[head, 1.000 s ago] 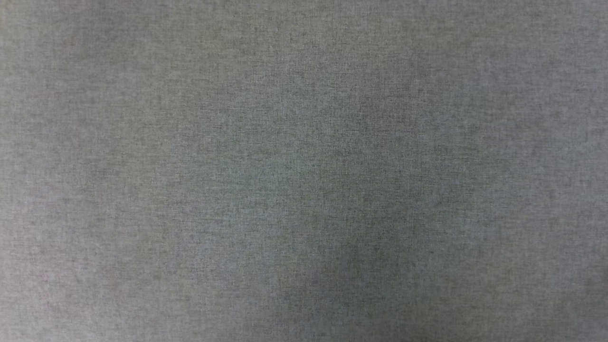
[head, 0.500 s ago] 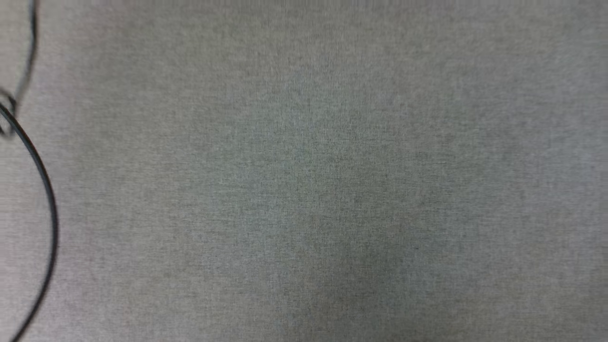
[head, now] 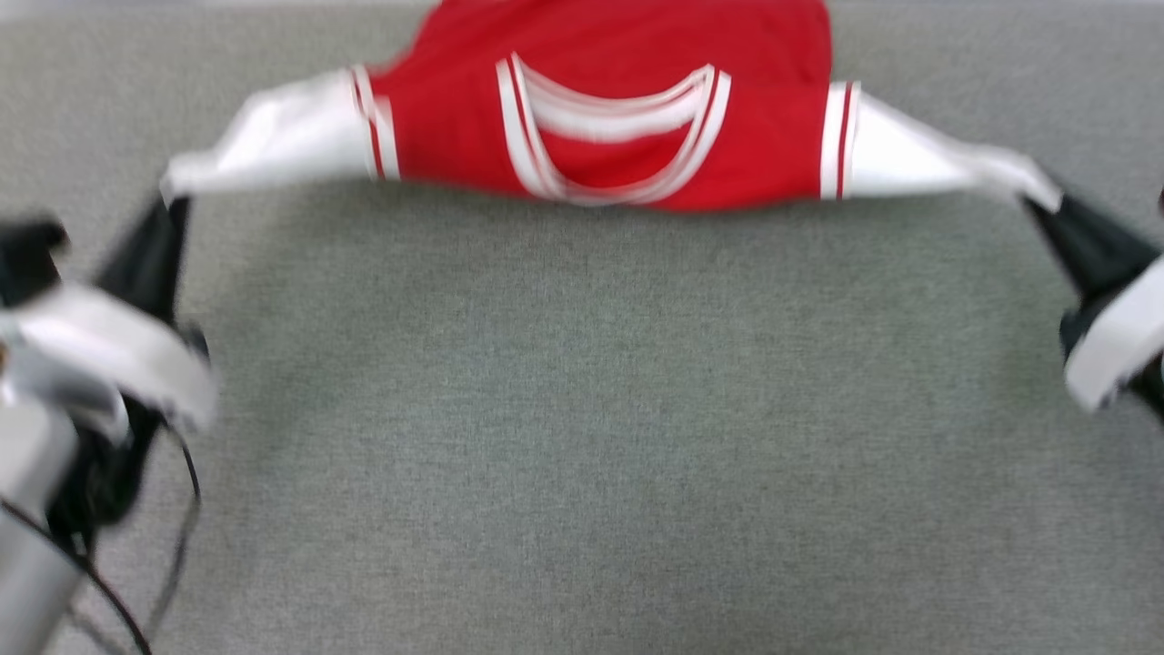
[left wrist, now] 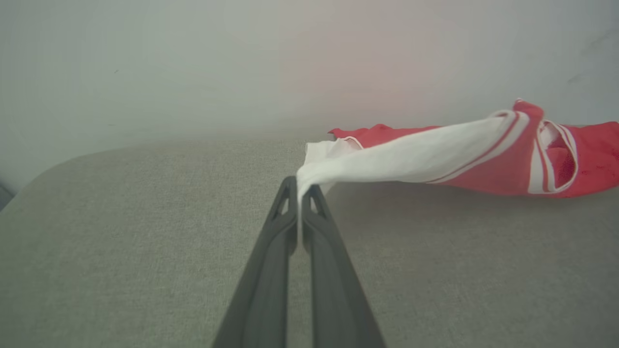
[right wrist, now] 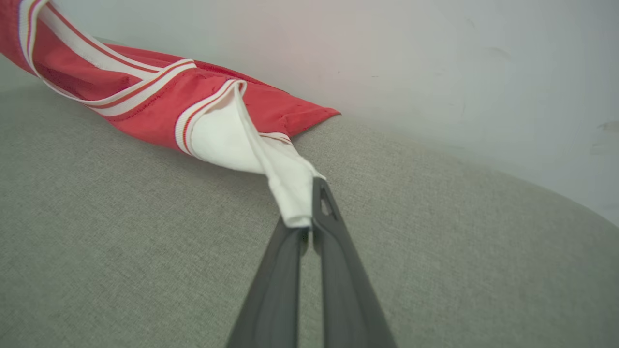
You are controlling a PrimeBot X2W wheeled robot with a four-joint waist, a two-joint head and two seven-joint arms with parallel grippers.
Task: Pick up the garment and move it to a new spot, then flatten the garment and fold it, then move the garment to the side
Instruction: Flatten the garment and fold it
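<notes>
The garment stretches between wide-apart left and right jaws clamping its sleeves.

**Thin cloth on a coarse grey weave**

The garment is thin red cloth, smooth with a faint sheen. Inside the neck opening, seen in the wrist views, it looks finely meshed. Its sleeve is plain white cloth, soft and matt. The trim is a ribbed knit band in red and white stripes, with stitching along its edge. The bench is covered in grey woven fabric, matt and slightly rough, with a flecked grain. The fingers of the left end effector and those of the right end effector look like dark grey plastic, smooth and matt. The forearm shell is white and smooth, though blurred. The wall is pale, smooth and matt, with faint scuffs.
</notes>
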